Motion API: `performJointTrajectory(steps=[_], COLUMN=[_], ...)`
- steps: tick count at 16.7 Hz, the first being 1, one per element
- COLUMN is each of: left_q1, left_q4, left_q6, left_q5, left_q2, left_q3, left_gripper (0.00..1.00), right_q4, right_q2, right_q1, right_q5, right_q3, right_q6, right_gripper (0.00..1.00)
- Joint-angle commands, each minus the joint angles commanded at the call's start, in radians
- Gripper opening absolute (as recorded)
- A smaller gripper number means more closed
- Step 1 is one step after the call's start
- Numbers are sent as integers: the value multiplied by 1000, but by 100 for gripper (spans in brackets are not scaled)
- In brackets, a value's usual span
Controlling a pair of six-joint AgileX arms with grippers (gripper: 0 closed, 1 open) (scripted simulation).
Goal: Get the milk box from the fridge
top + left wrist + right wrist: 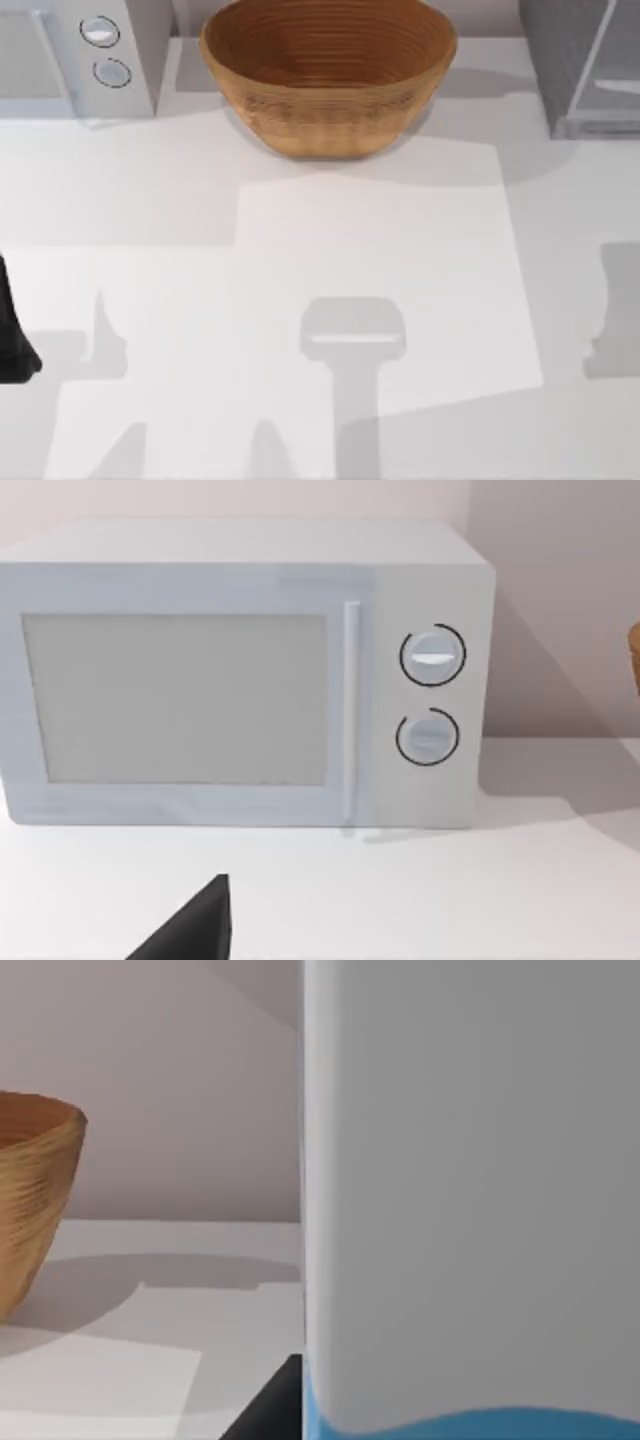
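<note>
The fridge (560, 70) stands at the table's back right corner, a dark grey speckled cabinet with a pale glassy door panel (612, 60). The milk box is out of the top view. In the right wrist view a pale grey-white surface (470, 1190) with a blue strip (480, 1425) along its lower edge looms very close. It belongs to the milk box. A dark part of my right gripper (268, 1410) pokes in beside it. My left gripper (12, 340) sits at the table's left edge, its dark tip (195, 930) facing the white appliance.
A white appliance with two round knobs (100, 50) (240, 670) stands at the back left. A large wicker bowl (328, 70) (30, 1200) sits at the back middle, between the appliance and the fridge. The white tabletop (370, 260) spreads out in front of them.
</note>
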Motion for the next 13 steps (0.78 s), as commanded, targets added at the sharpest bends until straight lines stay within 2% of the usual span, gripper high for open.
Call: performJointTrajectory(steps=[4,13], left_q1=[0,0], left_q4=[0,0], left_q6=[0,0], left_q5=[0,0], left_q2=[0,0], left_q3=[0,0], left_gripper=[100,100], right_q4=[223,911], right_q2=[231,1032], right_q1=[66,264], right_q5=[-50,-200], right_q3=[30,104], right_q6=[1,15], right_gripper=[0,0])
